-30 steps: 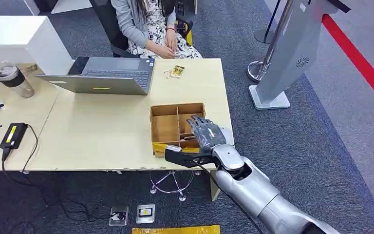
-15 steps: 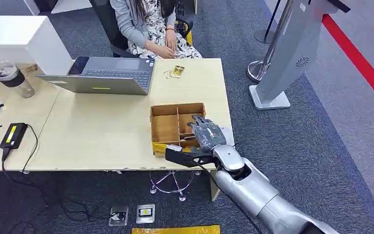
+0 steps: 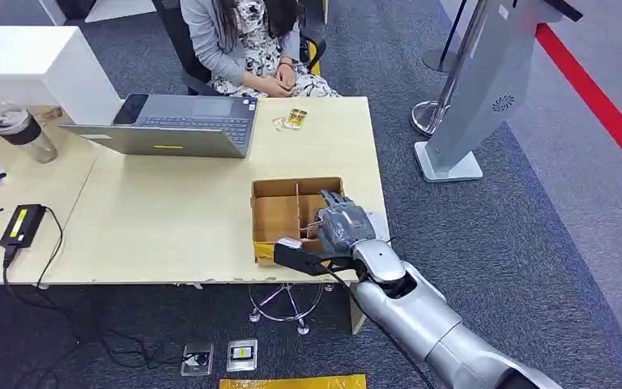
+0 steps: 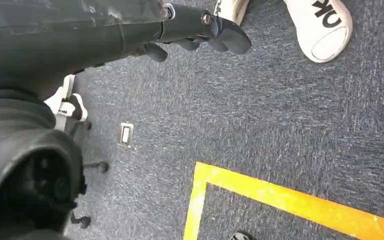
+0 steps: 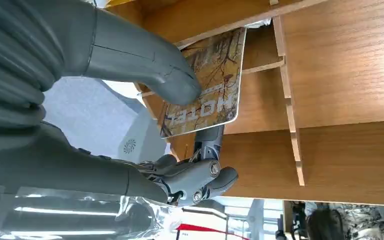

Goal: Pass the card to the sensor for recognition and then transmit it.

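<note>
Right robot hand [image 3: 342, 227] is seen over the box [image 3: 274, 217] at the surface's [image 3: 170, 219] front right corner. In the right wrist view a card [image 5: 207, 85] marked HOTEL is pinched between thumb [image 5: 145, 60] and fingers [image 5: 200, 177], still down among the box's dividers. The card is thus grasped, the remaining fingers curled beneath it. Left robot hand [image 4: 200, 30] is seen hanging above carpet, fingers open, nothing held. A laptop [image 3: 170, 126] lies further back.

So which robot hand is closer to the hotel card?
The right. The right hand pinches the hotel card in the wooden divided box. The left hand hangs low above the carpet, away from it.
</note>
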Controlling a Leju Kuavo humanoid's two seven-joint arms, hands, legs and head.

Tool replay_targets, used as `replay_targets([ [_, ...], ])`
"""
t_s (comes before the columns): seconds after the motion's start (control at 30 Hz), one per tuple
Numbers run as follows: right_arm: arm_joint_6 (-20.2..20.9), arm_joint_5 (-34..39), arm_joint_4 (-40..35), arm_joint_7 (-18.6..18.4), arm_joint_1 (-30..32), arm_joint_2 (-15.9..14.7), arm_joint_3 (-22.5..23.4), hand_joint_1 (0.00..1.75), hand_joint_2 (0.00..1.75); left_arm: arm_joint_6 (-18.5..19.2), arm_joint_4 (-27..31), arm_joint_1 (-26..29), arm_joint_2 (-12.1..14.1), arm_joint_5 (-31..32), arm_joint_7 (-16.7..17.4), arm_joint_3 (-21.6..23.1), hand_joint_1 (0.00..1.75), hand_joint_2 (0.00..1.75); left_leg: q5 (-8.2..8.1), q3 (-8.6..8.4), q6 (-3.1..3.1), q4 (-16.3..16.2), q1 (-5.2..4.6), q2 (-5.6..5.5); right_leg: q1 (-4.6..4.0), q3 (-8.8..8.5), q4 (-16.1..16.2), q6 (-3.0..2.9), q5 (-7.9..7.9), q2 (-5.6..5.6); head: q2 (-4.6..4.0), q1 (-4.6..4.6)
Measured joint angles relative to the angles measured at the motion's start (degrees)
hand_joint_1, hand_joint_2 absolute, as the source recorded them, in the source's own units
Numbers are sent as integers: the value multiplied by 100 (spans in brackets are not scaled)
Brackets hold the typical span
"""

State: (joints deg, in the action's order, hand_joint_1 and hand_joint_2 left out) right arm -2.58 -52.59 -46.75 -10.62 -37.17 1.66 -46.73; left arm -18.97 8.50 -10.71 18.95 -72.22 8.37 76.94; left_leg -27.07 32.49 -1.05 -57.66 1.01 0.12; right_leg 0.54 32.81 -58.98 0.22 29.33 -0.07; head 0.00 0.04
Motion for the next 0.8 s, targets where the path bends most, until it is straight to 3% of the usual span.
replay_targets([
  [0.43, -20, 20, -13, 74, 16, 33, 22, 175, 175, -15, 0, 0, -22, -17, 46, 59, 0, 0, 0, 0, 0, 0, 0, 0, 0, 0, 0, 0, 0, 0, 0, 2],
  [0.8, -136, -7, -998, 271, -510, 57, 249, 175, 175, -9, 0, -1, -66, 46, -35, 142, 0, 0, 0, -1, 0, 0, 0, 1, 0, 0, -1, 0, 0, 3, 0, 2],
])
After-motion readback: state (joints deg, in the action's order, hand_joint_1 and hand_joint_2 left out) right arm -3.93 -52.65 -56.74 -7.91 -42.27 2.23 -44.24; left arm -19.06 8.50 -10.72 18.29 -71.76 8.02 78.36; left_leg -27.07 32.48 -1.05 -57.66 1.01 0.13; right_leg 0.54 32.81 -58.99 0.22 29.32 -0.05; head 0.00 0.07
